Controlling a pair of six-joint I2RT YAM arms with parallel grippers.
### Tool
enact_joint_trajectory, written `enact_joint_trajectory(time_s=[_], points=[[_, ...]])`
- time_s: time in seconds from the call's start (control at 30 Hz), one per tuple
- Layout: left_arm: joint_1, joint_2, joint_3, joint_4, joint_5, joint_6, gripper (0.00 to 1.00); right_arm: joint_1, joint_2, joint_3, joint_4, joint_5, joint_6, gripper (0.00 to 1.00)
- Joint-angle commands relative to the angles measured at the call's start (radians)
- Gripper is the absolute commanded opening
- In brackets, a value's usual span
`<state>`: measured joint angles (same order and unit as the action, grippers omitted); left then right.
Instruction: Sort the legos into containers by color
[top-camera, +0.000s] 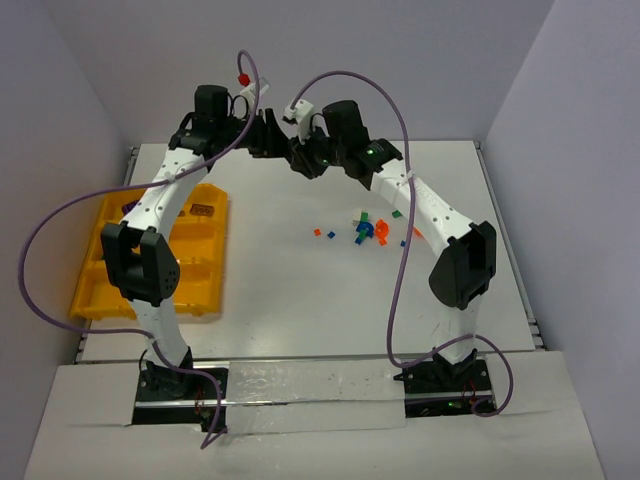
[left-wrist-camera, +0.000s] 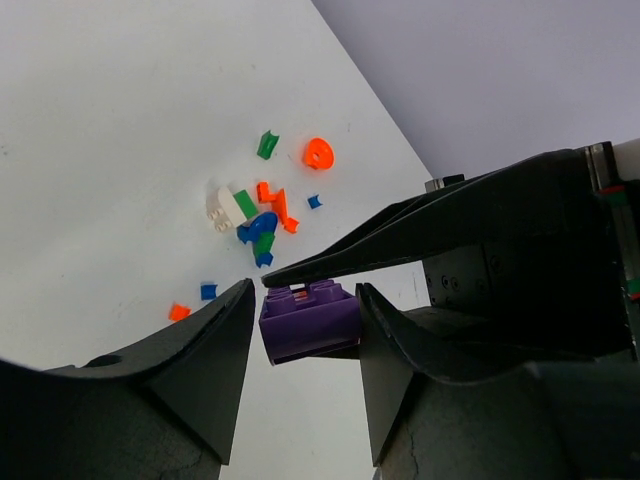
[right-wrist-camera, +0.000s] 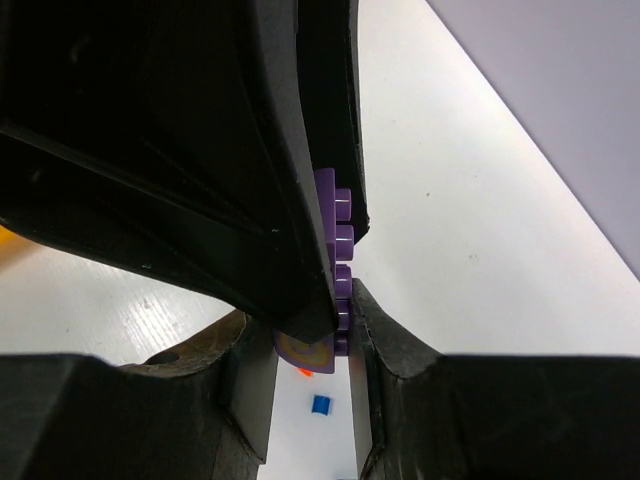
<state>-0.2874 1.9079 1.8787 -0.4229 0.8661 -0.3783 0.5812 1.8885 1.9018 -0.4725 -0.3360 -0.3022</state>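
Purple brick (left-wrist-camera: 310, 330) clamped in right tool (right-wrist-camera: 312, 330); left tool (left-wrist-camera: 305, 300) half-open around it, grip unclear. Most legos (top-camera: 370, 230) lie unsorted on bench (top-camera: 280, 280); sorting judged early.

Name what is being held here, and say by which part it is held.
A purple brick, pinched at one end between the right gripper's fingers. The left gripper brackets its sides; whether it grips yet cannot be told.

Two arms (top-camera: 150, 210), one tray (top-camera: 205, 285), one purple brick (left-wrist-camera: 310, 325), about twelve loose legos (left-wrist-camera: 262, 222).
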Motion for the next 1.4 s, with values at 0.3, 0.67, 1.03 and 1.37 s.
enact_joint_trajectory(time_s=[0.3, 0.67, 1.03, 1.37], points=[[0.034, -0.021, -0.013, 0.026, 0.005, -0.005, 0.00, 0.008, -0.034, 0.025, 0.049, 0.014, 0.019, 0.61], [0.450, -0.142, -0.059, -0.106, -0.104, 0.213, 0.00, -0.065, -0.133, -0.179, 0.068, 0.046, 0.011, 1.00], [0.706, -0.199, -0.188, -0.163, -0.351, 0.431, 0.02, -0.279, -0.175, -0.338, 0.018, 0.057, 0.038, 1.00], [0.711, -0.090, -0.175, -0.171, -0.480, 0.451, 0.06, -0.352, -0.137, -0.340, -0.035, 0.046, 0.025, 1.00]])
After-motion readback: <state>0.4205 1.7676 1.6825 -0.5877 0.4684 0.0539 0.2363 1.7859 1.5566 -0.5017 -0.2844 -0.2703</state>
